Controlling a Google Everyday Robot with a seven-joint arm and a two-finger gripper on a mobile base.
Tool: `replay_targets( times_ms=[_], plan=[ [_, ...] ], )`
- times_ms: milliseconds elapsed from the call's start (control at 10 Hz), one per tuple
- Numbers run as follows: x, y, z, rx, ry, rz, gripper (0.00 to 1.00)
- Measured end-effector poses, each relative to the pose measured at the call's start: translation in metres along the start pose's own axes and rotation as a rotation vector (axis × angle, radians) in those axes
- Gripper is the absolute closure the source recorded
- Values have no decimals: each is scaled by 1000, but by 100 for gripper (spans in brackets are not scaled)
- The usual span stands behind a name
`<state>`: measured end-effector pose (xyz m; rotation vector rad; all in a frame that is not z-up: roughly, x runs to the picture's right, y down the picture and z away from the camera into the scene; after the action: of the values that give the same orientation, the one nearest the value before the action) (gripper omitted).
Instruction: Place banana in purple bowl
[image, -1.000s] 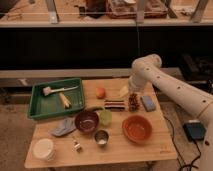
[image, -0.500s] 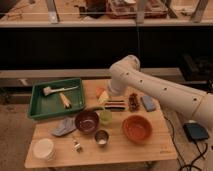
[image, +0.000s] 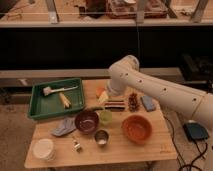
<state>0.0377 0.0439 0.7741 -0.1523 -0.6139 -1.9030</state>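
Observation:
The banana, small and yellow, lies in the green tray at the table's back left. The purple bowl stands empty in front of the tray, near the table's middle. My gripper, with a pale yellowish tip, hangs low over the table's back middle, right of the tray and behind the purple bowl. It partly covers a round orange fruit. The gripper is well apart from the banana and holds nothing that I can see.
A white brush shares the tray. A light-green cup, an orange bowl, a metal cup, a dark bar, a brown item, a blue sponge, a grey-blue cloth and a white bowl crowd the table.
My arm has swung left from the table's right side to its back middle. The gripper now hangs by the orange fruit, closer to the tray.

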Motion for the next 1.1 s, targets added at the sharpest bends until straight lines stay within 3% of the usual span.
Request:
replay_targets(
  times_ms=[200,400,800,900,1100],
  plan=[
    [2,-1,0,8,6,-6,20],
    [22,-9,-1,18,31,-39,20],
    [126,-53,2,21,90,-149,20],
    [155,-60,5,36,107,-166,20],
    [191,-85,13,81,131,-177,20]
  ],
)
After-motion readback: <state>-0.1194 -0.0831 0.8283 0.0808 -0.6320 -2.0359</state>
